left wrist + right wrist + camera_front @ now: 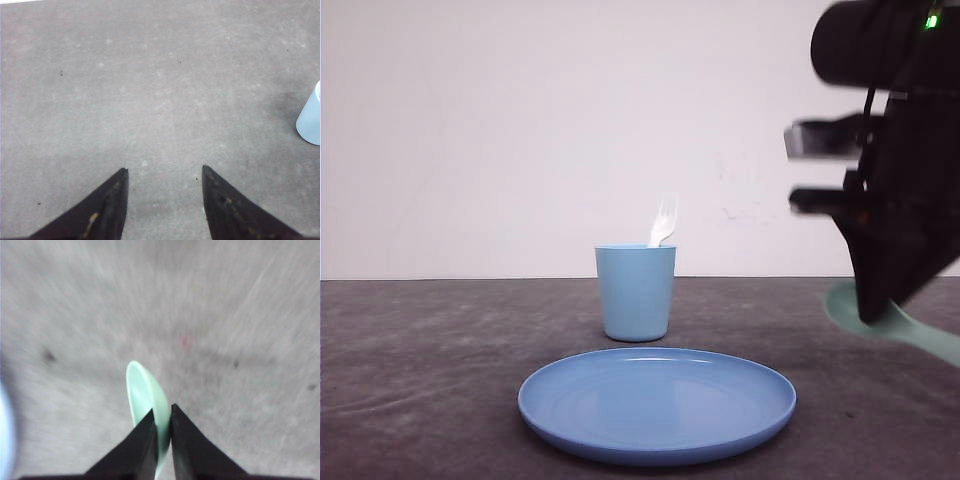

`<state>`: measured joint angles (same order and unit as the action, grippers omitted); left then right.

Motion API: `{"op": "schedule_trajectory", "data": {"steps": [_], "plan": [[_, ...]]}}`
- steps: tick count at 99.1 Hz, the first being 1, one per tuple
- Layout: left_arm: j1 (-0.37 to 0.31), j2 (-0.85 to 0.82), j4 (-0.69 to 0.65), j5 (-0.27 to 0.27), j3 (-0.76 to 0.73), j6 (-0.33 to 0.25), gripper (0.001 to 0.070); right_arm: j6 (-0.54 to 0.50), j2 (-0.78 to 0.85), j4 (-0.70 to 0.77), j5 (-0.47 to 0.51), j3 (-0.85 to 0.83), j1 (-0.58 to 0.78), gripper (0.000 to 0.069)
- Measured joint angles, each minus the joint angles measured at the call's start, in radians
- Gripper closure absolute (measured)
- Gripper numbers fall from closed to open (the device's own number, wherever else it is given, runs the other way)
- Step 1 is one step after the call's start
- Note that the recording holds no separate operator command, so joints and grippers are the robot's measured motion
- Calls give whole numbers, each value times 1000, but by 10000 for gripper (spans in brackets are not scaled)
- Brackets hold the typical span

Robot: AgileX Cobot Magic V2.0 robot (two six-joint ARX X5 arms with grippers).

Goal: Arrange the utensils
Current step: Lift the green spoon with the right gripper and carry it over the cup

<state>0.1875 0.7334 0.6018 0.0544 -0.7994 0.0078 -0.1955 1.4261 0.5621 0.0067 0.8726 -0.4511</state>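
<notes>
Front cam: white fork (663, 221) stands tines-up in the blue cup (635, 292), behind the blue plate (657, 403). My right gripper (876, 308) hangs at the right edge, mint spoon (900, 322) sticking out below it. Right wrist cam shows the detail: fingers (142, 450) clamped on the spoon (145, 400), bowl ahead of the tips. Left gripper (165, 172) has jaws apart over bare table (150, 90), cup edge (311, 120) nearby.
</notes>
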Motion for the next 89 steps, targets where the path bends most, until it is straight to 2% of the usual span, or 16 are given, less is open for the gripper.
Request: {"op": "schedule_trajectory", "data": {"steps": [13,40,67,89], "plan": [[0,0,0,0,0,0,433,0,-54,-81,-58,0,-1,665],[0,0,0,0,0,0,433,-12,-105,-371,-194,0,-31,665],[0,0,0,0,0,0,433,-40,-103,-655,-193,0,-77,665],[0,0,0,-1,0,0,433,-40,-40,-771,-190,38,-92,665]]}}
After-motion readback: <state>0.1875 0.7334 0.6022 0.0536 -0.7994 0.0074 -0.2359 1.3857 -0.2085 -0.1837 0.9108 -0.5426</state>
